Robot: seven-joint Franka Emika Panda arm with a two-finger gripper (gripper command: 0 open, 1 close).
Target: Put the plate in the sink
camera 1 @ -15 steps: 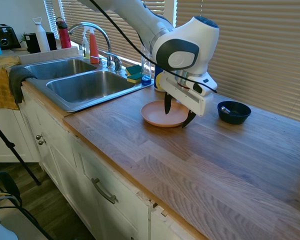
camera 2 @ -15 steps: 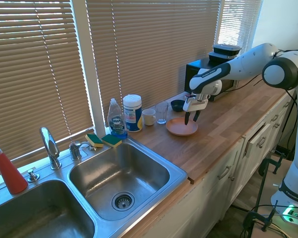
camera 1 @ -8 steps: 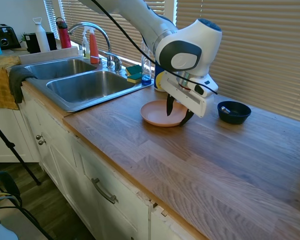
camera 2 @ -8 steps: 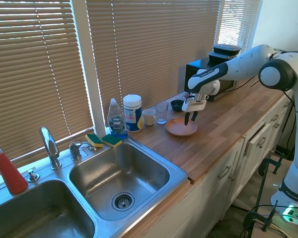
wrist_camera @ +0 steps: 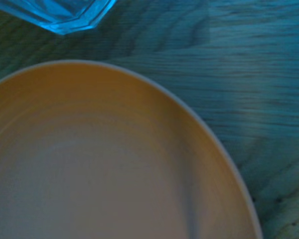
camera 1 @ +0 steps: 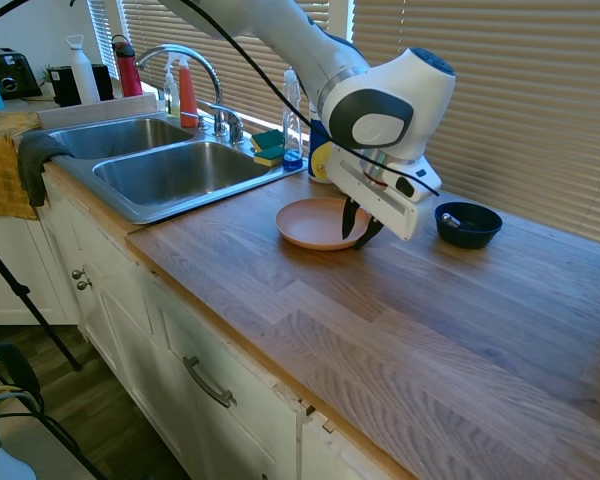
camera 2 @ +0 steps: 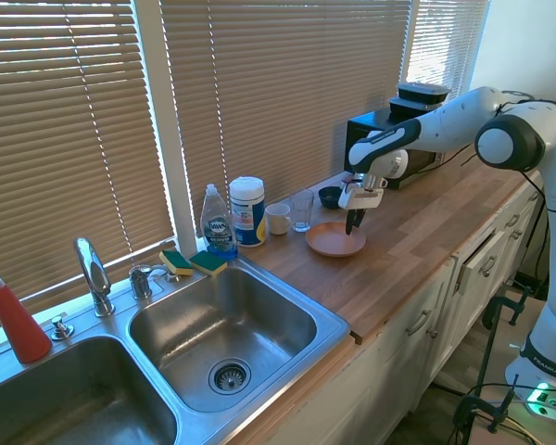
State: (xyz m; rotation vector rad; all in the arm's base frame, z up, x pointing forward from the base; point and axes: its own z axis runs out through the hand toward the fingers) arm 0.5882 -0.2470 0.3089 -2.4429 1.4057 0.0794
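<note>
Your round, shallow peach-orange plastic plate (camera 1: 317,222) sits flat on the wooden tabletop (camera 1: 400,330), well right of the stainless steel double-basin sink (camera 1: 170,170) in the first exterior view, between that sink and the small dark blue bowl (camera 1: 468,223).

The white arm's gripper (camera 1: 357,228) is down at the plate's right edge, the bowl side. In the first exterior view the two dark fingers (camera 1: 348,217) look drawn close together over the rim, one inside the plate, one outside. You can read the jaws as pinching the rim, though actual contact is too small to confirm. The plate still looks level on the wood; no visible lift.

The key relation: the sink lies on the far side of the plate from the jaws. The grip is on the edge farthest from the basin, so the whole plate body hangs out toward the sink. A round plate has no long axis; only the rim point matters.

In the second exterior view, the plate (camera 2: 335,238) is right of the near basin (camera 2: 224,324), with sponges and a dish soap bottle (camera 2: 217,222) at the basin's back corner. The wrist view shows the plate's inner surface (wrist_camera: 99,164) and the rim curving past wood grain.

Likely next: lift and carry left to the nearer basin. The risk, as a judgement, is the plate tilting or slipping from a one-edge pinch.
</note>
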